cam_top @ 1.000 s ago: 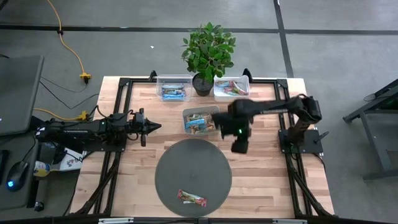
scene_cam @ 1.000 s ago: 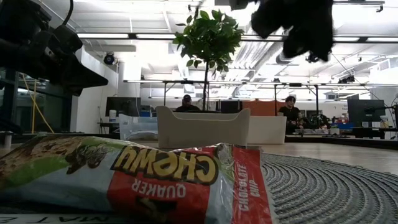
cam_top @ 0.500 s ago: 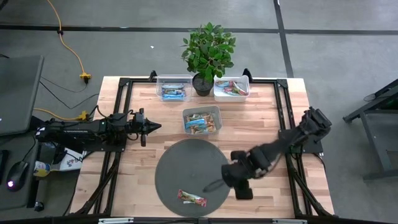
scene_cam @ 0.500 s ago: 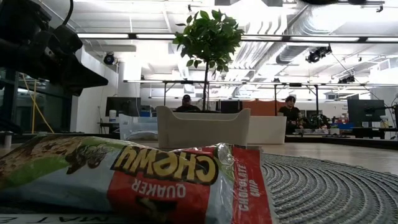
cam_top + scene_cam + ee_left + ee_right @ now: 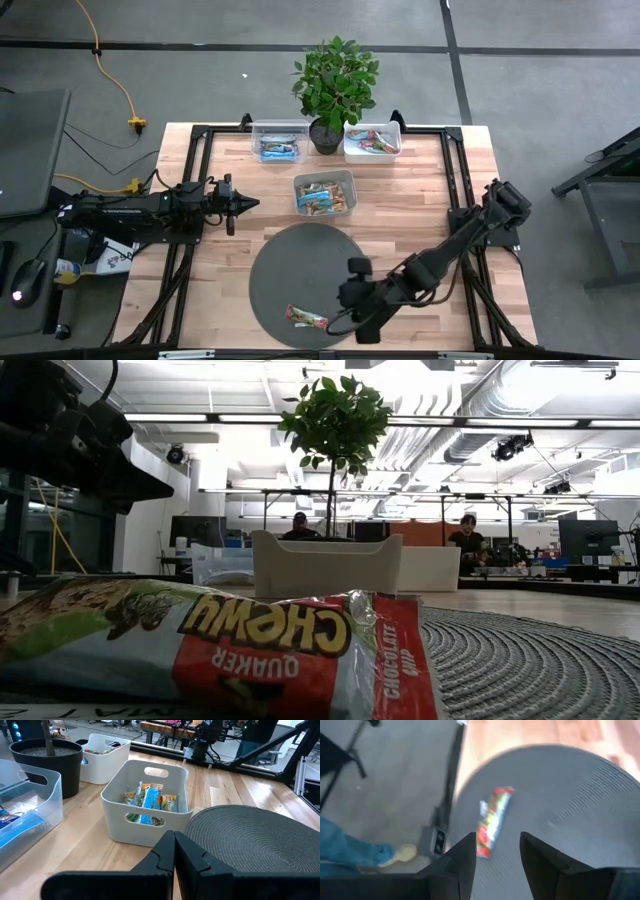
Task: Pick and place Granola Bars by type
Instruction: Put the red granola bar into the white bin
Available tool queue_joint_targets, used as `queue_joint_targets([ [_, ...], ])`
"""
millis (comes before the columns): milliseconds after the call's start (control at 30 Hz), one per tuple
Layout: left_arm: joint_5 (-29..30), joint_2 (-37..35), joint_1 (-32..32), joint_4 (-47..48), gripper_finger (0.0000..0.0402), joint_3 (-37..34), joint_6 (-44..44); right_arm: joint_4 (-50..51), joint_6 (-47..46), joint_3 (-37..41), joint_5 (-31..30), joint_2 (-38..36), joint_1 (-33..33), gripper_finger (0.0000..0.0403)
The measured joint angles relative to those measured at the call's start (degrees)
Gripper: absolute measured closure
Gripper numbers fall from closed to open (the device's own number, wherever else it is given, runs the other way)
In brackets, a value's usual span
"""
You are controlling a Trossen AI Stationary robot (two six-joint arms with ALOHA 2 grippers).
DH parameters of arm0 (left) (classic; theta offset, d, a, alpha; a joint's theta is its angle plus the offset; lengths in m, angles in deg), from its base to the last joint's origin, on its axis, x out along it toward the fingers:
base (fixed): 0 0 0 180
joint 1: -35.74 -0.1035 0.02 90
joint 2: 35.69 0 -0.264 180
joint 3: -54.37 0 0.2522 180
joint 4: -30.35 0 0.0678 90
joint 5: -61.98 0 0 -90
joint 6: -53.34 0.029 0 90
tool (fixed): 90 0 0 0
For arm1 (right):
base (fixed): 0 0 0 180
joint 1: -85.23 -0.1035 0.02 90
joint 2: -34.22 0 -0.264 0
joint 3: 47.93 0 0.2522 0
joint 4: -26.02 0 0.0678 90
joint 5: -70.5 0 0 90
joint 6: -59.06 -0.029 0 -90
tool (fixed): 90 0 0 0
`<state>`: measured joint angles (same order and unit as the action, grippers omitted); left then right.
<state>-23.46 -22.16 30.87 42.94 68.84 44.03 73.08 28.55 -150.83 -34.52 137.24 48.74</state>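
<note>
Granola Bars: one red and green wrapped bar lies alone on the round grey mat, just ahead of the right gripper, whose fingers are spread apart and touch nothing. Farther from that gripper, other bars sit in the three bins past the mat. The left gripper waits at the table's left side, fingers pressed together.

Reading upside down on the granola bar wrapper in the low view: "CHEWY", "QUAKER", "CHOCOLATE CHIP". Also showing the letters "MATE" at the bottom left edge.
</note>
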Motion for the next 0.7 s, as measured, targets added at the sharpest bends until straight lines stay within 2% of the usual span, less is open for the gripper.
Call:
queue_joint_targets([
  [167, 0.0, 0.0, 0.0, 0.0, 0.0401, 0.0, 0.0, -10.2, 4.2, 0.0, 2.2, 4.3, -0.1, 0.0268],
  [433, 0.0, 0.0, 0.0, 0.0, 0.0401, 0.0, 0.0, -18.0, 6.5, 0.0, 4.5, 10.3, -0.7, 0.0262],
  [533, 0.0, 0.0, 0.0, 0.0, 0.0401, 0.0, 0.0, -20.7, 7.0, 0.0, 7.3, 12.8, -0.7, 0.0244],
  [700, 0.0, 0.0, 0.0, 0.0, 0.0401, 0.0, 0.0, -24.4, 7.2, 0.0, 7.4, 17.2, -0.4, 0.0197],
])
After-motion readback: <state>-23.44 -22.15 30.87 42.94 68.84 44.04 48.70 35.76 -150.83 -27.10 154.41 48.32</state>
